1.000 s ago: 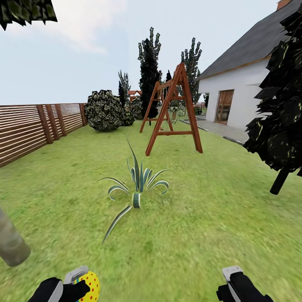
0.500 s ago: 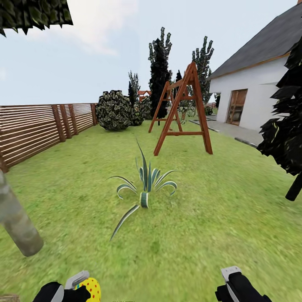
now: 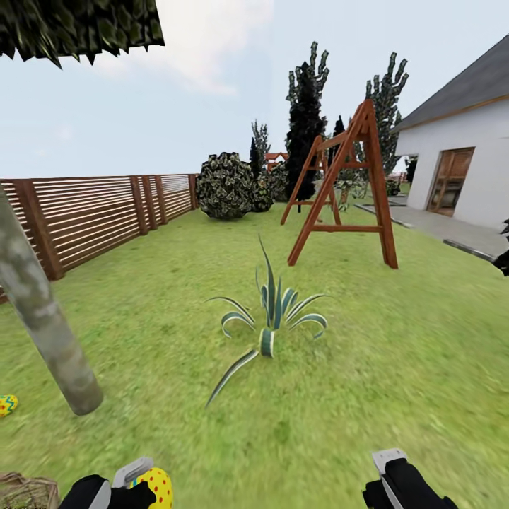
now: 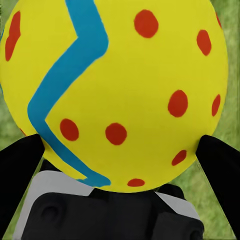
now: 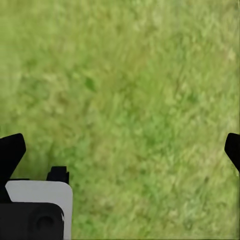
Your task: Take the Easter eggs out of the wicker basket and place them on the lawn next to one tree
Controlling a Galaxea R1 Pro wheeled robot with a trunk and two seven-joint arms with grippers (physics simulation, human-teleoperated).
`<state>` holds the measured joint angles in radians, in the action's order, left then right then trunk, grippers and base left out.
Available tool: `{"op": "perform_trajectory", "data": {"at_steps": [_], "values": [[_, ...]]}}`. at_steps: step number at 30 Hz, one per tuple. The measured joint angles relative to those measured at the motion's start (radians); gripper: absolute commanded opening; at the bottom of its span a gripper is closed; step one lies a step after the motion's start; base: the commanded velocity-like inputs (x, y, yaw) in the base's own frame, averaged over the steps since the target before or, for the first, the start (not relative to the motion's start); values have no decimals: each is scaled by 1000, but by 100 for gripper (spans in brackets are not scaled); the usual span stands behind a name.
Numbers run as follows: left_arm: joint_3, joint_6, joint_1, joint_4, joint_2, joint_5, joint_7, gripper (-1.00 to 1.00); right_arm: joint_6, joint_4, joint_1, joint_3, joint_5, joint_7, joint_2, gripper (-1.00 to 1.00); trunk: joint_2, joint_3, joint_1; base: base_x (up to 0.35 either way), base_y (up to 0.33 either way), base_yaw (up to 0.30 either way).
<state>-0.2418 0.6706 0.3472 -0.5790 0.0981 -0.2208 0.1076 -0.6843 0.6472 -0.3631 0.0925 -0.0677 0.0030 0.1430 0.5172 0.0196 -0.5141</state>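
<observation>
Left hand (image 3: 138, 488) clamped on one Easter egg (image 3: 154, 486) — presumably bound for the tree (image 3: 49, 332), where another egg (image 3: 7, 404) lay just beside its trunk — right hand (image 5: 120, 150) wide, empty.

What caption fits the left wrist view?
Left pincer shut on a yellow Easter egg with red dots and a blue zigzag, above the lawn.

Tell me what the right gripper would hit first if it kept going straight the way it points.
Probably just the lawn. The right gripper looks along its open fingers at bare grass, with nothing between the tips. How far off the grass lies is unclear from the picture.
</observation>
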Motion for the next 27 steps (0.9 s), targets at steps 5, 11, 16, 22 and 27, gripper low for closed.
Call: {"op": "perform_trajectory", "data": {"at_steps": [5,11,16,22,27], "values": [[1,0,0,0,-1,0,-1,-100,-2,0,0,0,0,1,0,100,0,0,0,303,-155,247],[1,0,0,1,-5,0,-4,-100,-3,0,0,-2,1,2,0,100,0,0,0,263,-226,18],[-2,0,0,0,-5,-3,-5,-100,-4,0,0,-2,2,3,3,100,0,0,0,239,-209,0],[1,1,0,0,-7,0,-4,-100,-4,0,0,-1,2,3,1,100,0,0,0,256,-180,10],[1,1,0,0,-8,1,-3,-100,-3,0,0,-1,0,2,0,100,0,0,0,257,-188,242]]}}
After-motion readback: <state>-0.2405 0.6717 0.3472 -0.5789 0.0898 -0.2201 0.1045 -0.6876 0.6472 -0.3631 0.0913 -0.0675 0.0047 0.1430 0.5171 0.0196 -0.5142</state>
